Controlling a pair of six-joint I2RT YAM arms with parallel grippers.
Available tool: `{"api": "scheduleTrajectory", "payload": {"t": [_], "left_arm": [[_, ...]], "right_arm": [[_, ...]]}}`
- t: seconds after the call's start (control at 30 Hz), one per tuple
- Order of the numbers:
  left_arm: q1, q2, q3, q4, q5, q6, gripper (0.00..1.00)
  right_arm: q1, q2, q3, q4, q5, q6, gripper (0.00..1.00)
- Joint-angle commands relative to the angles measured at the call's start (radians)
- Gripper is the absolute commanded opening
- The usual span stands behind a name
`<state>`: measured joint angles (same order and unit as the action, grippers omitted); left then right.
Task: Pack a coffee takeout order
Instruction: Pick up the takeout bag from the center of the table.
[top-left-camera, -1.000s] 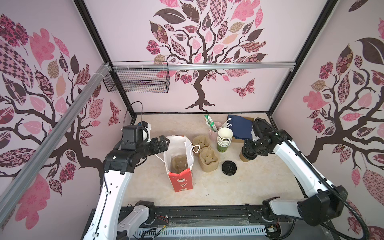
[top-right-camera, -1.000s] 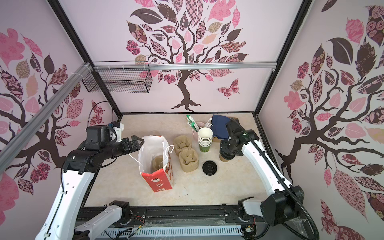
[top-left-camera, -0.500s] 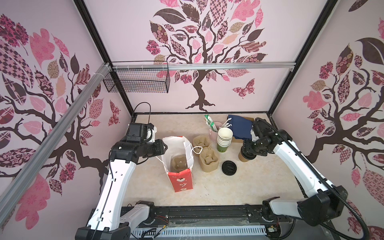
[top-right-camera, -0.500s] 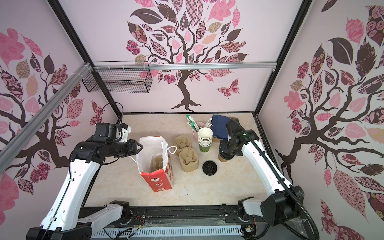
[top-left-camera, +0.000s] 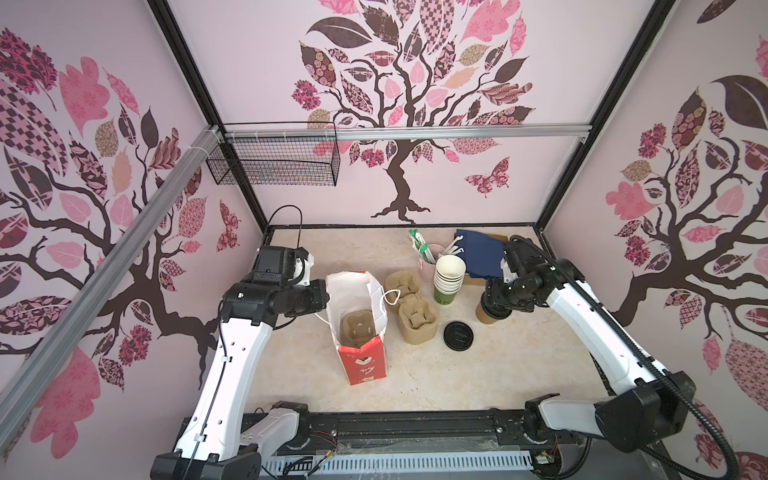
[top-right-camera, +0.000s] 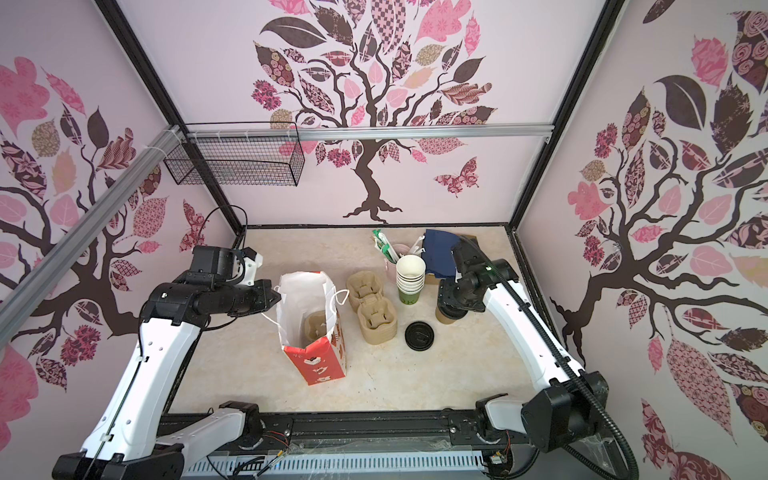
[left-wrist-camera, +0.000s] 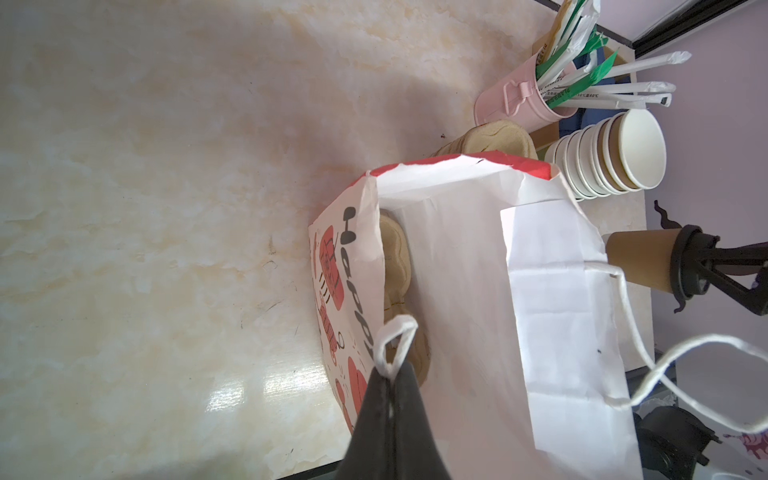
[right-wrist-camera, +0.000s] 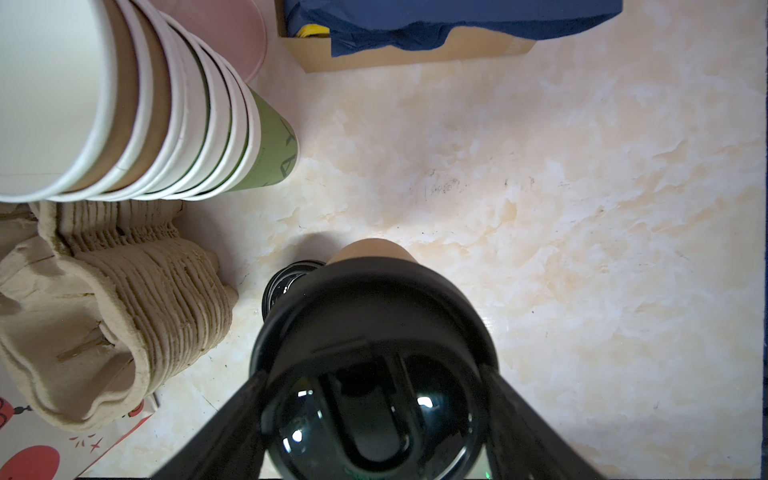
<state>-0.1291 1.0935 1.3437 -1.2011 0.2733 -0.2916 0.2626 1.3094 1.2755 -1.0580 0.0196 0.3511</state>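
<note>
The near red and white paper bag (top-left-camera: 363, 365), tan pulp cup tray (top-left-camera: 356, 328) inside, may tip if the left gripper (left-wrist-camera: 390, 374), pinched shut on its white string handle (left-wrist-camera: 401, 319), tugs, and farther right the right gripper (right-wrist-camera: 374, 399) hugs the black-lidded brown paper cup (top-left-camera: 489, 319).

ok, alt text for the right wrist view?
The right hand clasps the black lid on a brown cup held above the table. Beside it: a spare lid, stacked carriers, stacked cups, navy napkin.
</note>
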Motion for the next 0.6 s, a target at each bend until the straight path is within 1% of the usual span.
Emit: {"api": "scheduleTrajectory", "payload": {"t": [0.0,0.13,0.2,0.3,0.43,0.57], "left_arm": [[0.004,-0.031,-0.007,0.058,0.028,-0.032,0.0],[0.005,-0.058,-0.039,0.143,0.076,-0.114,0.0],[0.004,-0.082,-0.076,0.202,0.096,-0.164,0.0],[0.004,-0.128,-0.135,0.283,0.074,-0.238,0.0],[0.002,-0.148,-0.158,0.323,0.06,-0.264,0.0],[-0.008,-0.145,-0.162,0.33,0.066,-0.259,0.0]], "right_arm": [[0.006,-0.035,0.03,-0.015,-0.017,-0.014,0.77],[0.015,-0.039,0.058,-0.025,-0.028,-0.012,0.77],[0.029,-0.038,0.081,-0.036,-0.019,-0.009,0.77],[0.054,-0.023,0.13,-0.053,-0.011,-0.004,0.77],[0.113,0.012,0.235,-0.067,0.016,0.015,0.78],[0.224,0.082,0.397,-0.095,0.064,0.032,0.78]]}}
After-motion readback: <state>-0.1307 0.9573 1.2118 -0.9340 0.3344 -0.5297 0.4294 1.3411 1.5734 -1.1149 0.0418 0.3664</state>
